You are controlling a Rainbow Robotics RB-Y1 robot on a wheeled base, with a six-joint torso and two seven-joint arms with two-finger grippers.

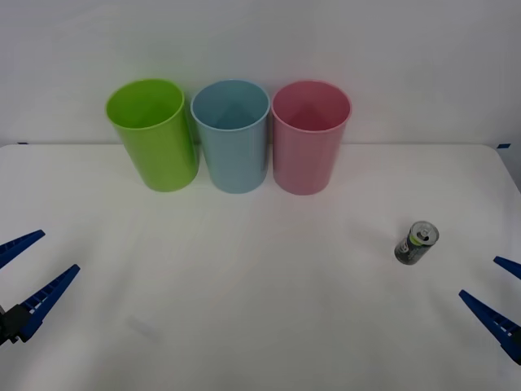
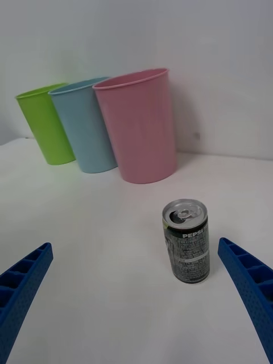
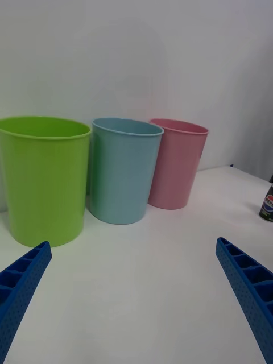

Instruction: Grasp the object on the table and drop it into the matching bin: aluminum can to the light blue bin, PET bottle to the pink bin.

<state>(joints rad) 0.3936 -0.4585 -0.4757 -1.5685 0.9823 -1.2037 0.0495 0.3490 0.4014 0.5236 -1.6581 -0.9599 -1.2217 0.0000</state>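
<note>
Blue ribbed fingers of the right gripper (image 1: 495, 300), spread wide and empty, low at the right edge of the front view; in the right wrist view the same gripper (image 2: 136, 301) frames the work with one finger at each lower corner. Aluminum can (image 1: 417, 243), dark grey-black with green markings and a silver pull-tab lid: stands upright on the white counter (image 1: 260, 326), long axis vertical, ahead of the right fingers and slightly toward the robot's centre, near but not touching them. Right arm judged the nearer by far, so the coming move is likely a straight forward reach to bracket the can's sides. Left gripper (image 1: 23, 281): fingers likewise spread and empty, low at the left edge, well apart from the can. Light blue bin (image 1: 230, 135): middle of three in a row at the far side of the counter, between the lime green bin (image 1: 152, 134) and the pink bin (image 1: 310, 136), beyond the can and to its left. Right wrist view gives the can (image 2: 186, 241) close, between the finger lines, nearer the one at the lower right, lid and label legible. Left wrist view gives the bins side-on, with just a sliver of the can (image 3: 267, 205) at its margin.
</note>
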